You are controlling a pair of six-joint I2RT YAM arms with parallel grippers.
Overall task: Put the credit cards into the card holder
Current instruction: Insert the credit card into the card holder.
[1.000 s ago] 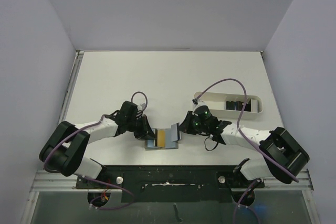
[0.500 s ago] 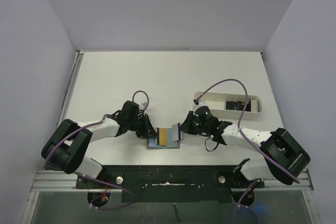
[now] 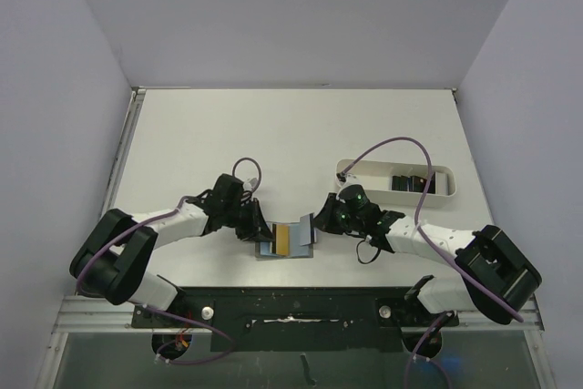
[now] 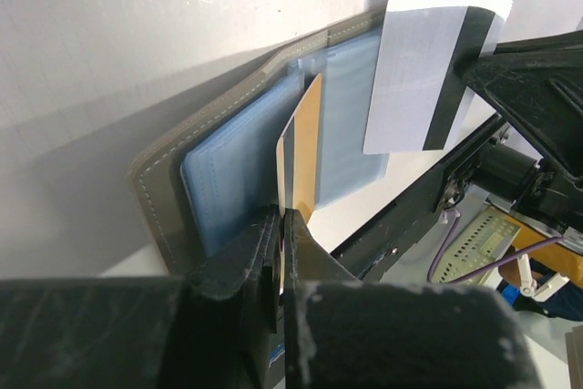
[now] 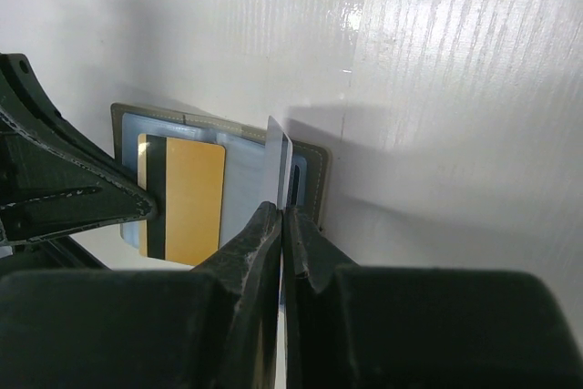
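The card holder (image 3: 264,252) lies open near the table's front edge, grey-olive outside (image 4: 164,175) (image 5: 316,179), with light blue pockets showing. My left gripper (image 3: 260,233) (image 4: 283,216) is shut on a gold credit card with a dark stripe (image 3: 283,240) (image 4: 307,143) (image 5: 191,193), held over the left pockets. My right gripper (image 3: 319,222) (image 5: 283,209) is shut on a white credit card with a dark stripe (image 3: 303,230) (image 4: 410,70) (image 5: 279,161), held over the holder's right side. Whether either card sits in a pocket I cannot tell.
A white oblong tray (image 3: 451,181) stands at the right and behind, with dark cards (image 3: 408,182) inside. The right arm's purple cable (image 3: 392,145) loops over the tray. The black base rail (image 3: 291,307) runs along the front edge.
My left gripper has edged slightly to the right with the gold card. The right gripper and its white card have hardly moved.
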